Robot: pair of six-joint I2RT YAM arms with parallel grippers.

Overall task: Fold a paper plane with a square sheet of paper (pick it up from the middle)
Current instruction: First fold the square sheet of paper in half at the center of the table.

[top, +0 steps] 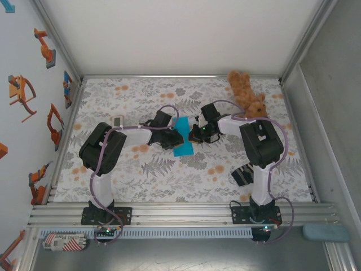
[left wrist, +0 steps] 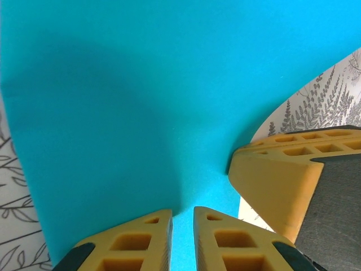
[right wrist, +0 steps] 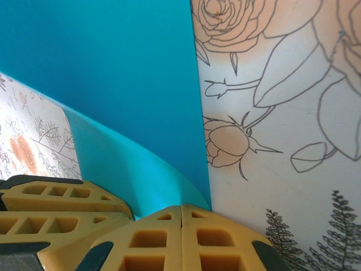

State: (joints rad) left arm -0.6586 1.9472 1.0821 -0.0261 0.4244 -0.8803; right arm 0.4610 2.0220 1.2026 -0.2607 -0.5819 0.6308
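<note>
The square sheet of paper point(top: 183, 148) is bright cyan and lies mid-table between my two grippers, on the flowered cloth. My left gripper point(top: 174, 139) reaches it from the left. In the left wrist view its yellow fingertips point(left wrist: 181, 213) stand a narrow gap apart, low over the sheet point(left wrist: 141, 101), and cyan shows through the gap. My right gripper point(top: 196, 134) comes from the right. Its jaws point(right wrist: 181, 206) are pressed together on a lifted edge of the sheet point(right wrist: 130, 169), which curls up from the flat part point(right wrist: 113, 68). One right finger point(left wrist: 282, 180) shows beside the left jaws.
A brown teddy bear point(top: 248, 93) lies at the back right corner. A dark striped cloth point(top: 243, 173) sits by the right arm's base. A small white device point(top: 117, 121) lies left of centre. Metal frame walls close the table in on three sides.
</note>
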